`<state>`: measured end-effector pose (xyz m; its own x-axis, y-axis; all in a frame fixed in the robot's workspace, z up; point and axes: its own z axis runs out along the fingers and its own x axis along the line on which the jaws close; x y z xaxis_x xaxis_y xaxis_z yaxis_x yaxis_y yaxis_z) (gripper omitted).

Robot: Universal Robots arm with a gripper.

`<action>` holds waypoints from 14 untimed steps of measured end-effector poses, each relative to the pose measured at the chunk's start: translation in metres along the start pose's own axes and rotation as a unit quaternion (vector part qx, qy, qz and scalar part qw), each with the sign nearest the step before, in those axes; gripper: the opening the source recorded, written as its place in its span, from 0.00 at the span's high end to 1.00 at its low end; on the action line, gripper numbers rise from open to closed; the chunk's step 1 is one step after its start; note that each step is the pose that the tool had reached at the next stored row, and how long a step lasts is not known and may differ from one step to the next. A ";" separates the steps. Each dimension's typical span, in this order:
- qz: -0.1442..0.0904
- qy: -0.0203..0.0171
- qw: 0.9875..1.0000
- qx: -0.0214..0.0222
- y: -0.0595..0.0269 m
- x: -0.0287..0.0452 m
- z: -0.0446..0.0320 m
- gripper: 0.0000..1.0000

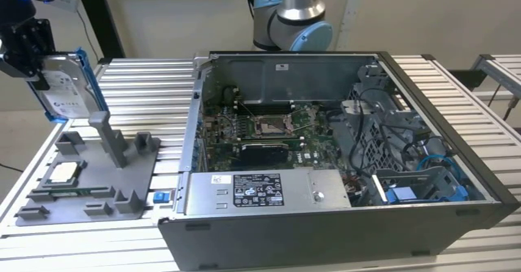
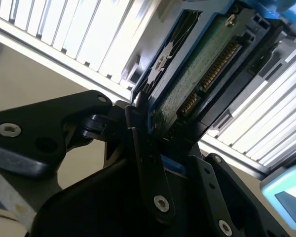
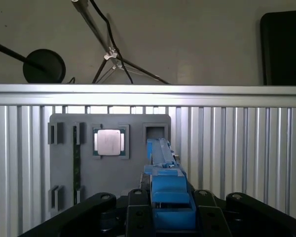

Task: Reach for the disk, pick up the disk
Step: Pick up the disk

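In the exterior view, the disk (image 1: 67, 92) hangs on edge in the air above the grey fixture (image 1: 89, 189), at the exterior view's left. Its white label and blue bracket show. My gripper (image 1: 36, 64) is shut on the disk's upper part. In the second wrist view the disk's green circuit board (image 2: 202, 74) sits clamped between my black fingers (image 2: 144, 148). In the first wrist view the blue bracket (image 3: 164, 190) stands edge-on between the gripper's fingers, over the fixture's empty slot (image 3: 155, 132).
The fixture holds a square silver chip (image 1: 63, 172) and an upright post (image 1: 110, 139); a small blue clip (image 1: 160, 197) lies beside it. An open computer case (image 1: 326, 162) takes up the middle and right of the slatted table (image 1: 150, 83). The arm's base (image 1: 291, 25) stands behind it.
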<state>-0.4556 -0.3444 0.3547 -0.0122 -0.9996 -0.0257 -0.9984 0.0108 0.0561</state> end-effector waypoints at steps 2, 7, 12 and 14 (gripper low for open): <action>0.000 0.000 1.000 0.000 0.0002 -0.0001 -0.0027 1.00; 0.000 0.000 1.000 0.000 0.0005 -0.0002 -0.0085 1.00; 0.000 0.000 1.000 0.000 0.0008 -0.0003 -0.0140 1.00; 0.000 0.000 1.000 0.000 0.0009 -0.0004 -0.0159 1.00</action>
<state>-0.4556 -0.3444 0.3706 -0.0122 -0.9996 -0.0257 -0.9984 0.0108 0.0561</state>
